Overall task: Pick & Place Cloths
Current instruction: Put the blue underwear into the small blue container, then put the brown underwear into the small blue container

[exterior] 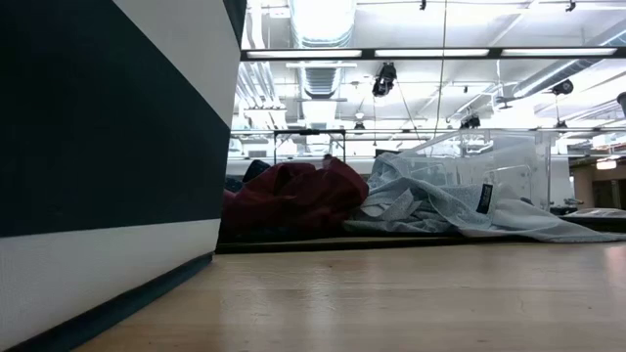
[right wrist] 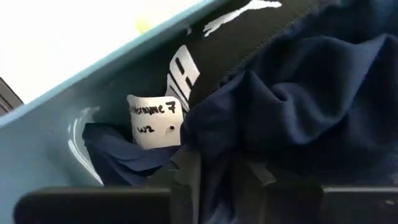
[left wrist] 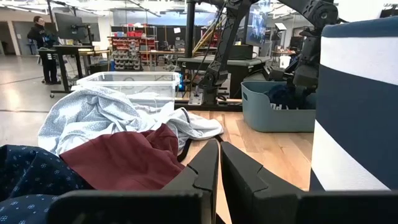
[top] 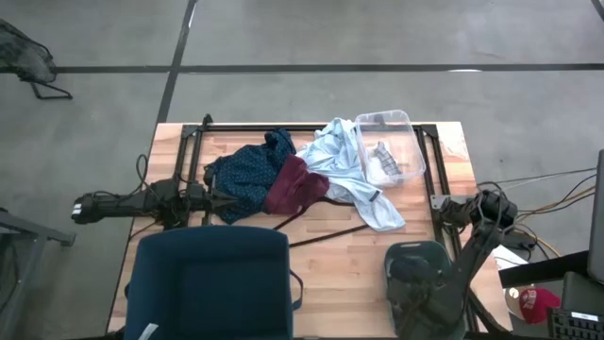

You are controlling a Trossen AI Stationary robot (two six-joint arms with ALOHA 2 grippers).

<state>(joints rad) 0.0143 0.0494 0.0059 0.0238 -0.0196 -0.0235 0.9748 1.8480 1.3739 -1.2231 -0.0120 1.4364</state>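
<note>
A navy dotted shirt (top: 243,175), a maroon piece (top: 293,184) and a pale blue-white shirt (top: 344,165) lie heaped at the table's middle. Small socks (top: 382,161) lie in a clear tub (top: 408,142). My right gripper (right wrist: 221,177) points down inside the grey-blue bin (top: 394,257) at the front right. It is opening around a dark navy cloth (right wrist: 292,106) that lies over a black printed garment (right wrist: 249,31). My left gripper (left wrist: 219,155) waits shut and level beside the heap's left side. My right gripper has a bunched fold of the dark navy cloth (right wrist: 219,155) between its two fingers, which come from above and point down into the bin. The cloth lies slack on the black garment and against the bin's wall, not lifted.
A tall dark blue fabric bin (top: 208,283) with a white band stands at the front left, next to my left arm. A thin black wire hanger (top: 326,231) lies in front of the heap. A white handwritten tag (right wrist: 155,121) sits in the grey-blue bin.
</note>
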